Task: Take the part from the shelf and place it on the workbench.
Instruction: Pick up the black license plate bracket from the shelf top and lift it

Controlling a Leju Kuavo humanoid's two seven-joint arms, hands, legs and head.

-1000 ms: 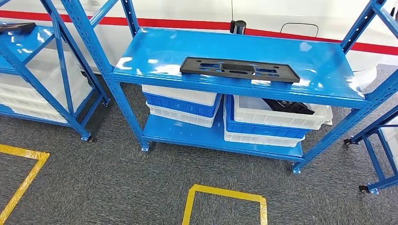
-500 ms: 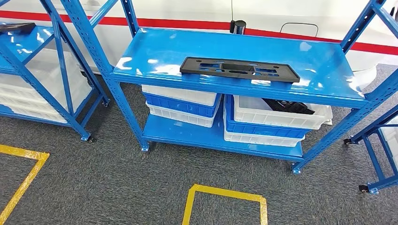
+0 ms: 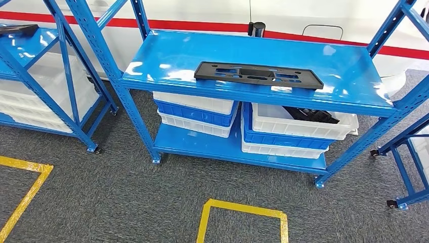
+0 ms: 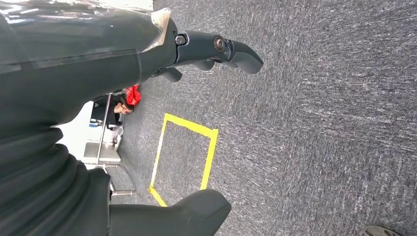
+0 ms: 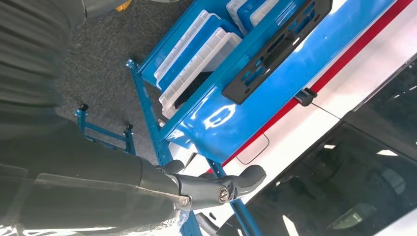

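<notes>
The left hand (image 4: 147,113) hangs over the carpet (image 4: 319,123), fingers spread, holding nothing. The black part (image 3: 258,75) lies flat near the front edge of the blue shelf (image 3: 334,66), above bins (image 3: 298,126). The right hand (image 5: 196,189) is released, empty.

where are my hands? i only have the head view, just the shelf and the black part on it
Observer: The left hand hangs over grey carpet, holding nothing, fingers apart.
Operator: and the right one
Observer: The right hand is raised off to the side of the blue shelf, also holding nothing.
Operator: is it touching the part yet
Observer: No. In the right wrist view the black part lies flat on the top shelf, well apart from the fingers.
Operator: anything near the left hand
Observer: A yellow tape square on the carpet lies beyond it.
</notes>
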